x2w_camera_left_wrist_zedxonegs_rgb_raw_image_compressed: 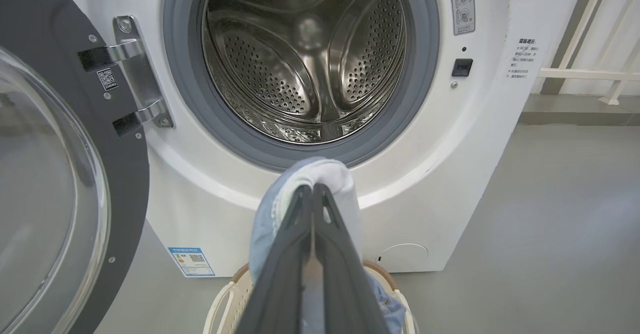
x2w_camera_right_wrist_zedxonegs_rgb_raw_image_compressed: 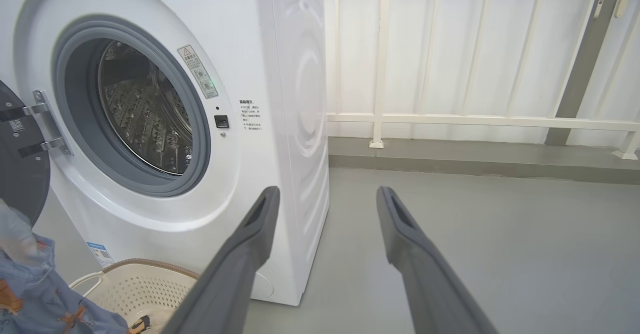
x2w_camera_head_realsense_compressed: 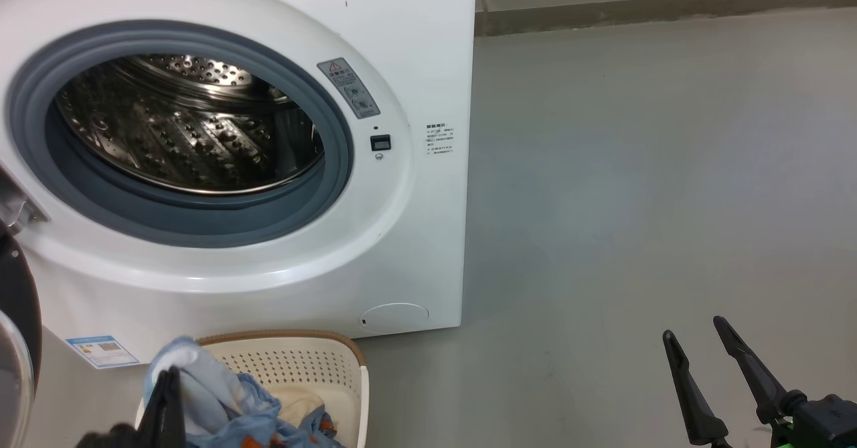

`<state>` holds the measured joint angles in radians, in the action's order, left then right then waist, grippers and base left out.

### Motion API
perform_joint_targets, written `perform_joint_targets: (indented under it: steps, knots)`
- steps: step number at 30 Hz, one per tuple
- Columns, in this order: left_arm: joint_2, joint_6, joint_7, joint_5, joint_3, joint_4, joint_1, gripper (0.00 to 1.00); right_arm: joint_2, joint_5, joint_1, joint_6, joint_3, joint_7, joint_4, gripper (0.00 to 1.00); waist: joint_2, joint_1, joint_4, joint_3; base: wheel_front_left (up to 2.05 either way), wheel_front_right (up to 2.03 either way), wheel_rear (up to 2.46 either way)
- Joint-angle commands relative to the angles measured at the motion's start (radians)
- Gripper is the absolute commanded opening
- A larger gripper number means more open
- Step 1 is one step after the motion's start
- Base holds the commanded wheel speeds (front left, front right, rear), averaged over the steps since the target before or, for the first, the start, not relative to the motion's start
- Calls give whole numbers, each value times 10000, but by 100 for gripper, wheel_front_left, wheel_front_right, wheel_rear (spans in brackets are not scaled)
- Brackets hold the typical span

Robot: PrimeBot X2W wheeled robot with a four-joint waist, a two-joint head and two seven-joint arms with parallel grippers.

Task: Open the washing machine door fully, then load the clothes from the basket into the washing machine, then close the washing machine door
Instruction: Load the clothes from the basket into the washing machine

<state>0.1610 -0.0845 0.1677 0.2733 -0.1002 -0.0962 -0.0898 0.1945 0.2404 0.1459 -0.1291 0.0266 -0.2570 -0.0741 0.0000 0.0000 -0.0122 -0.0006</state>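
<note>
The grey floor carries the white washing machine and, just before it, the cream basket.

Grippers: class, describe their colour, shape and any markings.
The left gripper and right gripper each have two long, slim, dark grey fingers tapering to narrow tips, with a shallow slot near each tip. The right one's black base shows green parts.

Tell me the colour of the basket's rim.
Brown; the basket rim shows best in the head view.

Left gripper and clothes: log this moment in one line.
washing machine door open | left gripper shut on clothes over basket | right gripper open, empty
</note>
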Motion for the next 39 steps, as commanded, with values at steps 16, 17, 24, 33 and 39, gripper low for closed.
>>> perform_joint_targets:
  steps: [16, 17, 24, 33, 39]
  knots:
    - [433, 790, -118, 956, 679, -3251, 4608, 0, 319, 236, -918, -16, -65, -48, -711, 100, 0, 0, -741, 2244, 0, 0, 0]
    - [505, 837, -174, 991, 702, -3497, 4965, 0, 322, 266, -1007, -16, -85, -48, -743, 100, 0, 0, -790, 2467, 0, 0, 0]
    - [1127, 1168, -877, 1201, 805, -4867, 7457, 0, 239, 474, -1780, -16, -207, -48, -960, 100, 0, 0, -1198, 4098, 0, 0, 0]
    - [2144, 1394, -2131, 1489, 1035, -5628, 10143, 0, 83, 671, -2702, -16, -184, -48, -1053, 100, 0, 0, -1628, 5748, 0, 0, 0]
    - [2757, 1418, -2902, 1395, 959, -5630, 11160, 0, -30, 743, -2985, -16, -160, -48, -1011, 100, 0, 0, -1797, 6230, 0, 0, 0]
